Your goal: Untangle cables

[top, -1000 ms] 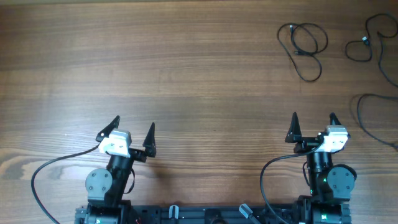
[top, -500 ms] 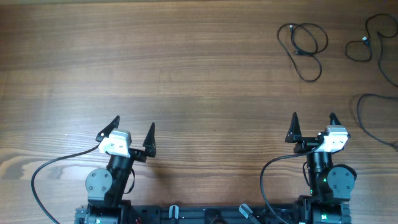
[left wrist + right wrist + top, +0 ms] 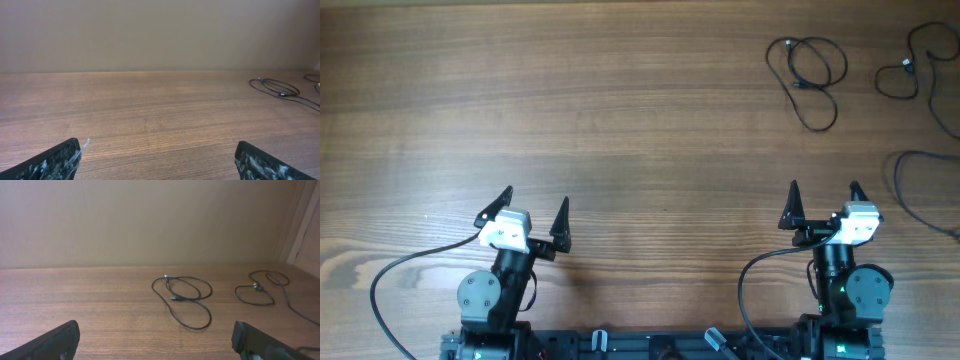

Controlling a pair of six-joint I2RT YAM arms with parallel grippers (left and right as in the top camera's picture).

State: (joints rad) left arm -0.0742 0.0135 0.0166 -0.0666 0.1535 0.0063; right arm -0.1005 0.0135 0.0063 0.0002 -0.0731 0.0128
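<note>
Three thin black cables lie apart at the far right of the wooden table. One looped cable [image 3: 809,76] lies far ahead of my right gripper and shows in the right wrist view [image 3: 183,298] and the left wrist view [image 3: 276,88]. A second cable [image 3: 910,68] lies at the far right edge, also in the right wrist view [image 3: 262,290]. A third cable [image 3: 918,185] curves off the right edge. My left gripper [image 3: 534,214] is open and empty near the front edge. My right gripper [image 3: 823,203] is open and empty too, well short of the cables.
The thicker black arm cables [image 3: 390,290] loop by each arm base at the front edge. A beige wall [image 3: 150,220] stands behind the table's far edge. A pale panel [image 3: 305,225] stands at the far right corner.
</note>
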